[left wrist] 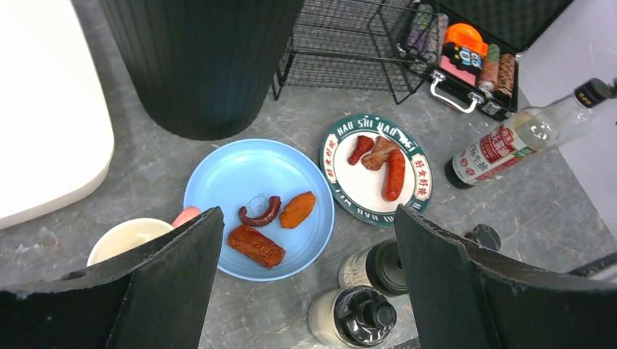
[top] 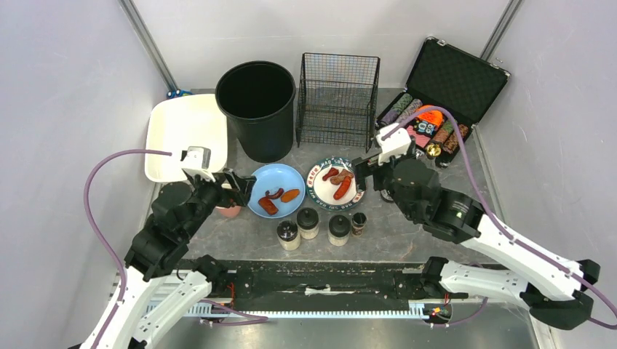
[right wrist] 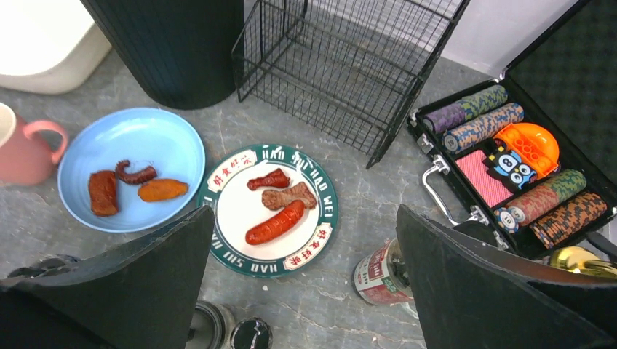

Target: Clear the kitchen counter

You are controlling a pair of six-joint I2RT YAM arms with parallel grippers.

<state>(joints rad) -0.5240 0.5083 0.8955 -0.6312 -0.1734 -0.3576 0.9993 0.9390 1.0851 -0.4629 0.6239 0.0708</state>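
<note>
Both arms hover over the cluttered grey worktop (top: 407, 234), nothing lifted yet: left pincer (left wrist: 307, 214) spread wide and empty above the blue plate (left wrist: 240, 171), right pincer (right wrist: 304, 211) equally wide and empty above the green-rimmed plate (right wrist: 236, 211). Looks like the choosing stage, and next the right pincer must move right, toward the sauce bottle. From above, the pink mug (right wrist: 22, 149) and sauce bottle (left wrist: 509, 142) sit largely tucked under the arms, the bottle's label too small to read.
</note>
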